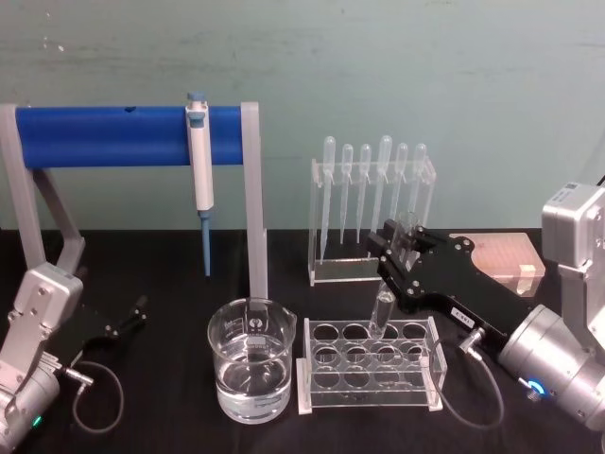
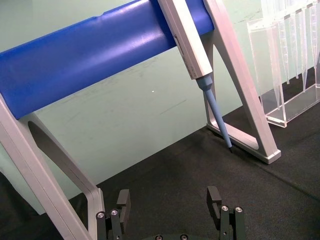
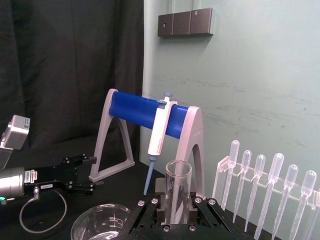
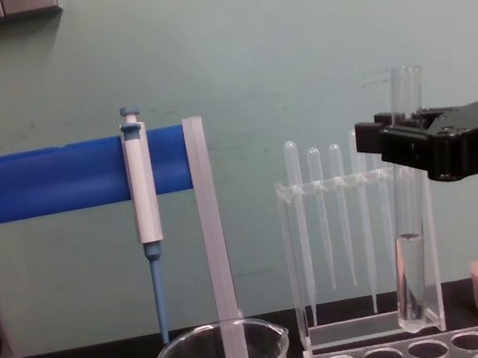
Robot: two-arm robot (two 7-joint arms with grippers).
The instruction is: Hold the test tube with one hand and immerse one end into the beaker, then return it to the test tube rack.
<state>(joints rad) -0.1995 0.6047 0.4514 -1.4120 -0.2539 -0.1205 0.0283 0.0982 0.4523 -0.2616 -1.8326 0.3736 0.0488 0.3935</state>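
Right black claw (image 1: 402,248) pinches the clear round-bottomed glass test tube (image 4: 413,279) high up, leaving its lower end free for dipping, just above the clear acrylic rack (image 1: 371,395) and beside the wide glass beaker (image 1: 251,374). Left claw (image 2: 170,199) is parked and spread.

A blue-and-white pipettor (image 1: 199,151) is seen hung upright on a blue horizontal bar (image 1: 95,137) carried by grey legs (image 1: 253,218), on a black tabletop (image 1: 161,274) before a pale green wall (image 1: 378,66). Six bulb-topped plastic pipettes (image 1: 384,180) are held in a clear acrylic stand (image 1: 321,270) to the right. A pink box (image 1: 506,257) is set farther right.
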